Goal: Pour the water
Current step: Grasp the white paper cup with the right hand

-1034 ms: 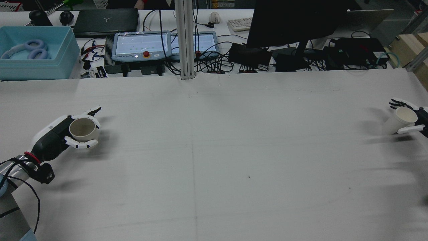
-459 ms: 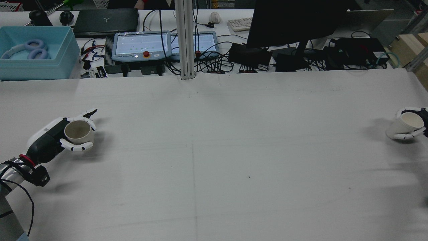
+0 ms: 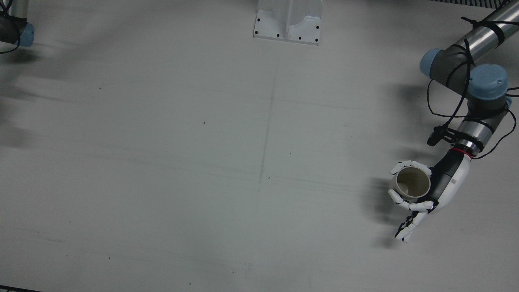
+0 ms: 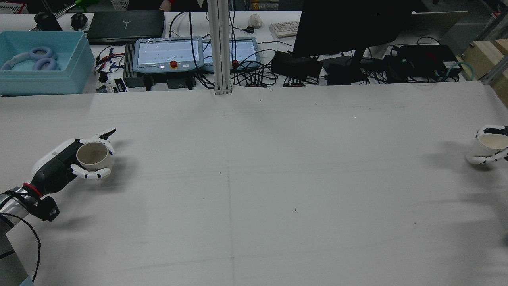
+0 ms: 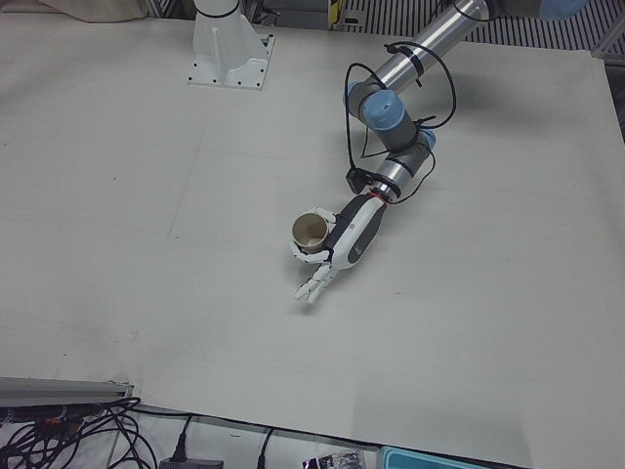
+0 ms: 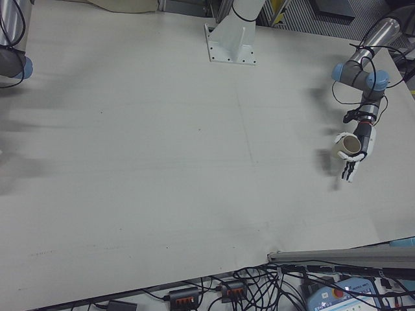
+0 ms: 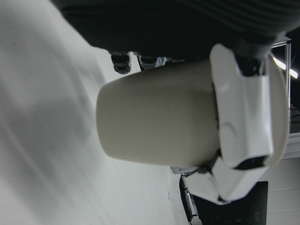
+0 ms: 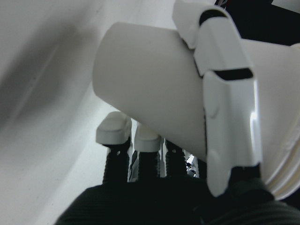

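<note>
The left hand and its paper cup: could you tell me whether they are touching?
Touching. In the left hand view, the left hand has white fingers pressed flat against the wall of the cup, with no gap showing.

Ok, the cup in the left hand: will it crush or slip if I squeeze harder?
The cup looks thin-walled and paper-like, so it probably dents under a hard squeeze. Its smooth, tapered side could slide downward. The left hand wraps near the rim, likely the stiffest part.

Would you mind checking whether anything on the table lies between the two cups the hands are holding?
Nothing visible does: the table is bare between the left hand's cup and the right hand's cup.
</note>
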